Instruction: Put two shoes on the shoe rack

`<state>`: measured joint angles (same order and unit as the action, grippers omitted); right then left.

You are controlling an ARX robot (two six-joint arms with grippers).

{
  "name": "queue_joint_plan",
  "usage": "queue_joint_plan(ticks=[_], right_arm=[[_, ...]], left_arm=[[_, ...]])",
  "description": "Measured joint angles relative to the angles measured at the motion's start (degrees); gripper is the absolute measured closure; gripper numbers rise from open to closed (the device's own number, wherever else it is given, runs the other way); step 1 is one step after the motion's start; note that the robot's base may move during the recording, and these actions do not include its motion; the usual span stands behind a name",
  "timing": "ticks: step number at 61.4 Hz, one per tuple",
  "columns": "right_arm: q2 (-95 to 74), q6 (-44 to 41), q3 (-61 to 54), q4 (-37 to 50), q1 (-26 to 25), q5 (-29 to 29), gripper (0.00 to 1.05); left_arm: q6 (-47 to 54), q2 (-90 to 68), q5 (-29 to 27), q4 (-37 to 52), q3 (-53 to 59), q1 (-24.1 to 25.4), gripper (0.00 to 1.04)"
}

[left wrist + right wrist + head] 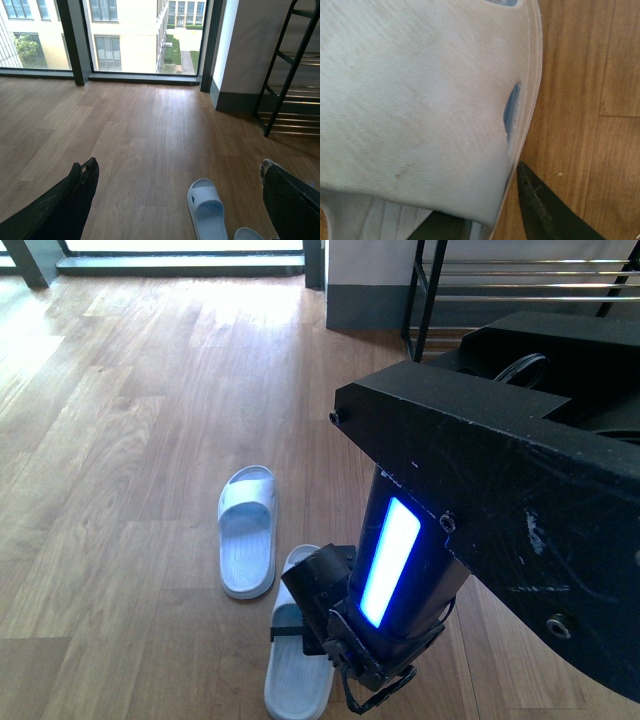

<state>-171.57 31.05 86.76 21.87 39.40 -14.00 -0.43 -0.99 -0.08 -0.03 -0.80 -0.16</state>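
**Right gripper low on one slide, rack off at one o'clock**

In the front view a pale blue-white rubber slide (247, 530) lies free on the brown wooden plank floor (120, 440) at about eight o'clock, toe toward twelve. Just beside it, at six o'clock, a second pale rubber slide (298, 672) lies under the right gripper (296, 632). The right wrist view shows one dark finger (545, 210) at the sole's edge, but I cannot tell whether the jaws pinch it. The black metal shoe rack with thin silver rods (428, 300) stands at one o'clock, well apart from both slides. The left gripper (177, 167) has its fingers spread wide, gripping nothing.
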Motion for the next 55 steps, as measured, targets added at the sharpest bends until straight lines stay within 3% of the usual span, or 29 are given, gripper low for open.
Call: queue_joint_plan(ticks=[6, 16, 28, 43, 55], right_arm=[[1.2, -0.9, -2.8, 2.8, -0.5, -2.3, 1.03], [8.5, -2.3, -11.0, 8.9, -2.3, -4.3, 1.03], [35.0, -3.5, -31.3, 20.2, -9.7, -2.8, 1.03], [63.1, -6.7, -45.0, 19.8, -19.7, 2.6, 1.03], [77.9, -8.8, -50.6, 16.7, -24.6, 8.3, 1.03]], left_arm=[[0.0, 0.0, 0.0, 0.0, 0.0, 0.0, 0.09], [0.0, 0.0, 0.0, 0.0, 0.0, 0.0, 0.09], [0.0, 0.0, 0.0, 0.0, 0.0, 0.0, 0.09], [0.0, 0.0, 0.0, 0.0, 0.0, 0.0, 0.09], [0.0, 0.0, 0.0, 0.0, 0.0, 0.0, 0.09]])
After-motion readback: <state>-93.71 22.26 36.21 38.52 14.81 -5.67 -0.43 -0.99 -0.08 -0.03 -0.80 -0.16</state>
